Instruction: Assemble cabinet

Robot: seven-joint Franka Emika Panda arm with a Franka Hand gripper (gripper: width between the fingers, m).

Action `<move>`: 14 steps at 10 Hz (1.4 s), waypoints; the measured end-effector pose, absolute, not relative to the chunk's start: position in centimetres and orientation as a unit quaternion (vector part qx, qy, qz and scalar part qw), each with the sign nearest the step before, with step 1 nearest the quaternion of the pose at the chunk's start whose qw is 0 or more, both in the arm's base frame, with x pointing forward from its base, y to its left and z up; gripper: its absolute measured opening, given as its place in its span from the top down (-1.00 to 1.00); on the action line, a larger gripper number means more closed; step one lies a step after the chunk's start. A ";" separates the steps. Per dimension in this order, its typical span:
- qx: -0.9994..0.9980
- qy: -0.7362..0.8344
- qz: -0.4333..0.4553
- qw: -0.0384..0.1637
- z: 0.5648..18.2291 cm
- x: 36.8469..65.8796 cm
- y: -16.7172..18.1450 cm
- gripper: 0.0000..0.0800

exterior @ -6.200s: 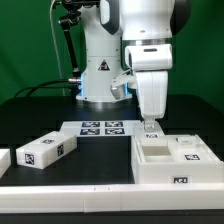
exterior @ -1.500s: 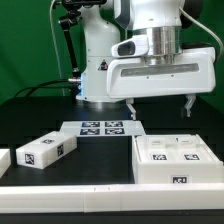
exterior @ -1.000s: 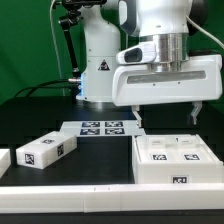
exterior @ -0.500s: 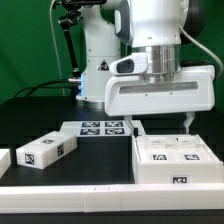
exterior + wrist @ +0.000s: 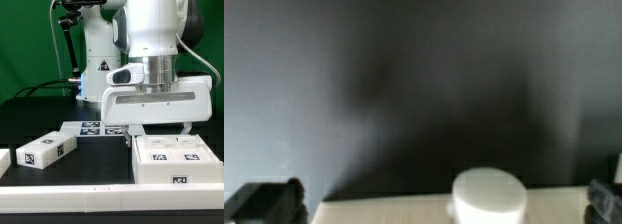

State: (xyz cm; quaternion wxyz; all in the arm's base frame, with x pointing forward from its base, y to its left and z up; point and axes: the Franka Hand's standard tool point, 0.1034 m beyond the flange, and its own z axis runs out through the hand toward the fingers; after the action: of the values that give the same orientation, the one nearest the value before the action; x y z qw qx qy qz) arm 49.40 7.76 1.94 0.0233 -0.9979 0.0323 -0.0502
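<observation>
Now, arm pose: my arm comes down from above with the wrist pointing straight at the table [image 5: 95,168], and the broad hand sits level, its long side running across the exterior view.
Gripper: my gripper [image 5: 159,128] is spread wide, and the fingers [image 5: 190,124] stand far apart with nothing between them.
Cabinet box: the large white cabinet box [image 5: 172,165] lies just in front of my gripper, tags facing up and forward. My fingertips hang close over its rear edge, one near each back corner. I cannot tell whether either one touches it.
Wrist view: my gripper [image 5: 438,198] shows only as two dark fingers [image 5: 269,200] at opposite edges of the picture. Between them I see a pale surface of the cabinet box [image 5: 384,212] and a rounded white knob [image 5: 491,193], blurred, with dark table beyond.
Loose block: a tagged white loose block [image 5: 47,151] lies well away from my gripper, toward the exterior view's left.
Marker board: the marker board [image 5: 100,127] lies flat just beside my finger on the exterior view's left.
</observation>
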 end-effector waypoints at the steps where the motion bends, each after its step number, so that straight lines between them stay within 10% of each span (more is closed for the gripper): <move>1: -0.998 0.030 -0.047 0.023 1.5 49.3 8.0 -0.99; 9: -0.998 0.026 -0.046 0.025 0.6 50.0 9.1 -0.76; 11: -0.998 0.022 -0.046 0.025 0.5 49.9 9.0 0.08; 12: -0.998 0.022 -0.045 0.025 0.5 49.9 9.1 0.08; 13: -0.998 0.021 -0.044 0.024 0.5 49.8 9.0 0.67; 14: -0.999 0.019 -0.044 0.024 0.4 49.8 9.0 0.67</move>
State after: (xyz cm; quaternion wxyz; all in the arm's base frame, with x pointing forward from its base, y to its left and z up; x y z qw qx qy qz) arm 49.78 9.02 0.45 0.0243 -0.9985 0.0189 -0.0443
